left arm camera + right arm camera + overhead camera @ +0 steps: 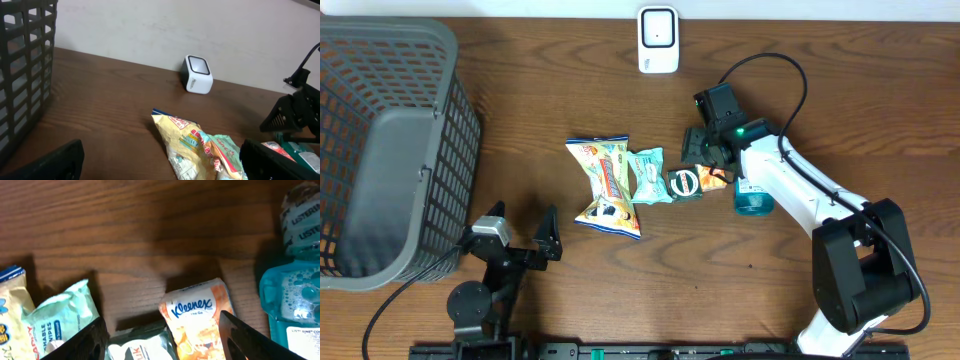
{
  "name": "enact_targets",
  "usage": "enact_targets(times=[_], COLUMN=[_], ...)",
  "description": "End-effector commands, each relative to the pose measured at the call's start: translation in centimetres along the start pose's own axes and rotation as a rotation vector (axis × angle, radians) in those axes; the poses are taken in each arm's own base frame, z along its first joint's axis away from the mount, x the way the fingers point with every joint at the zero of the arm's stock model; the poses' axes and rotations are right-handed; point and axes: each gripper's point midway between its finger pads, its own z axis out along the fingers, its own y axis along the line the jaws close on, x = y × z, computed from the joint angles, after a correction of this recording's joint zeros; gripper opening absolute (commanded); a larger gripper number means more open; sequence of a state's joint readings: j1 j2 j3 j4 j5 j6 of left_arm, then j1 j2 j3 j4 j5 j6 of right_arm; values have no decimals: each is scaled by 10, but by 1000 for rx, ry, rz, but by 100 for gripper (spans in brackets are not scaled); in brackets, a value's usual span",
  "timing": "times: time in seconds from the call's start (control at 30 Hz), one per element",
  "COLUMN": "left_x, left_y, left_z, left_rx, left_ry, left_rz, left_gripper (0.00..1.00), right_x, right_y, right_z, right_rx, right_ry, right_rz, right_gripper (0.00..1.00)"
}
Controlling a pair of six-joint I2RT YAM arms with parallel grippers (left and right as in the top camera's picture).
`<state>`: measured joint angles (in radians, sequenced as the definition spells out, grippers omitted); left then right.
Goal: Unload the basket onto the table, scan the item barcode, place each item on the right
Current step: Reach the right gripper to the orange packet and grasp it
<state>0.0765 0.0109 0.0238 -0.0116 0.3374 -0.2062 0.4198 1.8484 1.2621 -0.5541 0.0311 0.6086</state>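
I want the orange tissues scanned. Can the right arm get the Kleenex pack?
Probably yes. The right gripper hangs just above the Kleenex pack, jaws open on either side, nothing on top. The mouthwash bottle and a small pack crowd it, though.

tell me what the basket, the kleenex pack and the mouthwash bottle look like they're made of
The basket looks like rigid grey plastic, matte, going by its moulded open-grid walls. The Kleenex pack seems to be soft plastic film, slightly glossy, with wrinkles and a crimped end. The mouthwash bottle is probably clear glossy plastic: blue-green liquid and bubbles show through.
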Motion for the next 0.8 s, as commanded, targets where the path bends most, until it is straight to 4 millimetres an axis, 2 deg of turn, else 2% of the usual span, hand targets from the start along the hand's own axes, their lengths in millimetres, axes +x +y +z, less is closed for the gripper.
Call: enact_targets(times=[0.0,0.13,0.33,0.37,0.47,0.53,0.6,0.77], left_x=[15,15,15,15,15,15,15,15], left_y=[2,2,2,2,2,2,2,2], left_z=[1,1,1,1,1,1,1,1], left_rx=[0,0,0,0,0,0,0,0], left_ry=[45,45,45,45,45,45,45,44], left_rz=[-10,-10,-10,-10,-10,-10,-10,-10], left_gripper=[98,98,98,98,98,98,98,98], right_x=[1,10,30,31,29,28,29,29], right_y=[2,-9,-22,-23,-25,-27,-31,-41], right_z=[10,30,59,60,57,55,53,51], right_rx=[30,91,146,149,152,161,175,176], right_ry=[-6,19,89,91,94,102,115,154], right_rz=[33,82,118,119,123,127,132,165], right_gripper=[66,65,58,56,41,40,35,13])
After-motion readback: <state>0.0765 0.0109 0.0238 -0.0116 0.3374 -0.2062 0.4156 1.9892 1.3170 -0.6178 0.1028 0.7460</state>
